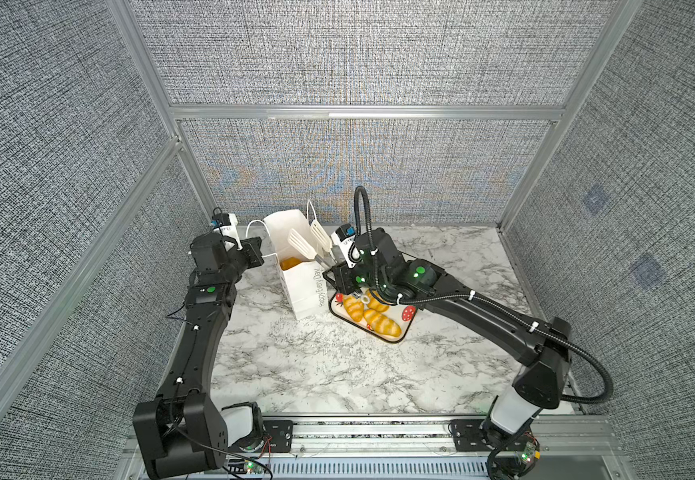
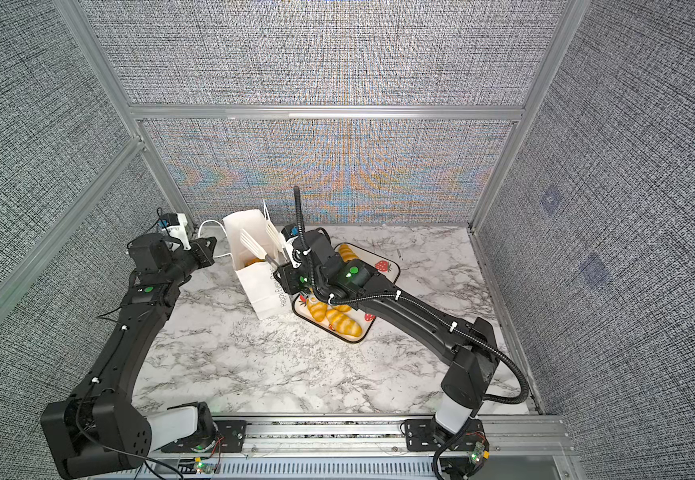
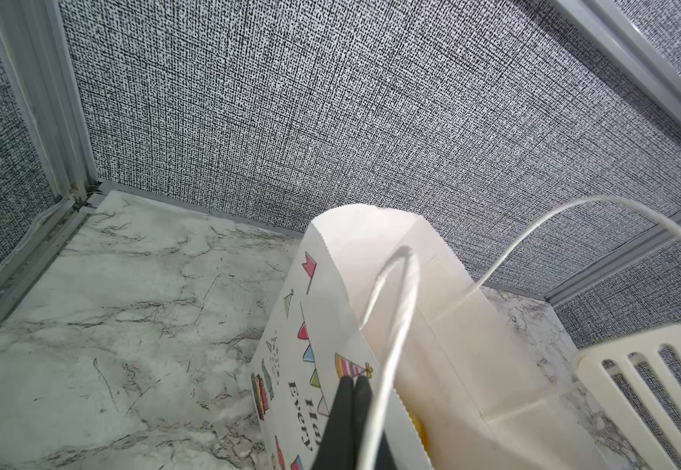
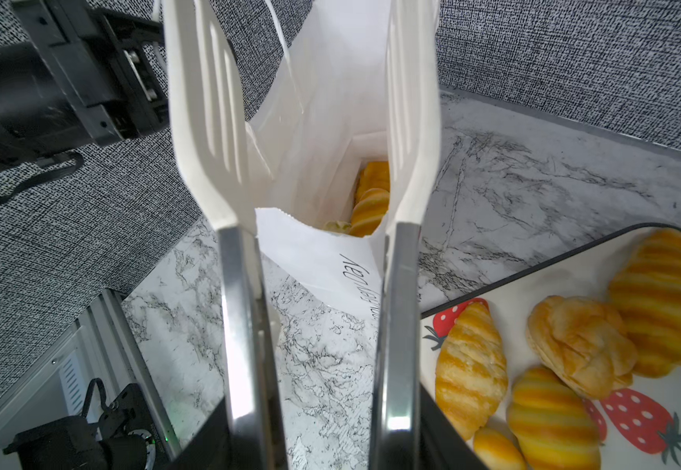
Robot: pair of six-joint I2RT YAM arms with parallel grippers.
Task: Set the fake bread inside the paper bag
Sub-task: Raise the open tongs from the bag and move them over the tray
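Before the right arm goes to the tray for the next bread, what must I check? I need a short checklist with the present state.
1. Empty tongs, blades apart: ok.
2. Grip of right gripper on the tongs' handles: ok.
3. Upright paper bag, mouth open: ok.
4. More fake bread on the tray: ok.
5. Hold of left gripper on the bag: shut beside the cord handle, cannot tell.

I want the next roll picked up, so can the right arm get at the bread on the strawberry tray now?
Probably yes. The tray sits beside the right end effector, the fake bread on it lies uncovered, and the tongs it holds are spread and empty above the paper bag.
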